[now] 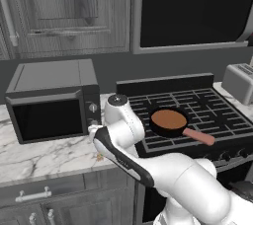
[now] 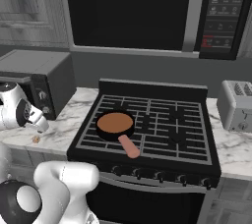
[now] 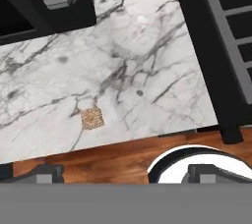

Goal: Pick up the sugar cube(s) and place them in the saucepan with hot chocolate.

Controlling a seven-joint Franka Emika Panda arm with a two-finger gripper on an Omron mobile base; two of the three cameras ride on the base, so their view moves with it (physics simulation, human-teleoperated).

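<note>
Sugar, in the form of one tiny orange-tan speckled cube (image 3: 92, 118), lies alone on the white grey-veined marble table (image 3: 147, 61), close to the table's front edge and between the dark grey box-shaped microwave oven (image 1: 52, 98) and the black gas stove with its grid of grates (image 2: 152, 125). Seen from the right base camera the cube (image 2: 36, 139) is a small tan speck on the marble, just below the arm's white wrist; from the left base camera it peeks out (image 1: 99, 157) beside the arm's dark-striped link. On the stove's front left grate sits the shallow round black saucepan (image 2: 115, 125), its inside a flat brown surface, its straight salmon-pink handle pointing toward the stove's front edge; it is well apart from the cube. The two-finger pincer (image 3: 125, 173) hangs above the table's front edge with its dark tips spread wide at the bottom of the hand camera's picture, nothing between them and nothing touched; the cube lies on the marble beyond the left tip. A silver toaster (image 2: 237, 105) stands on the table to the right of the stove.
</note>
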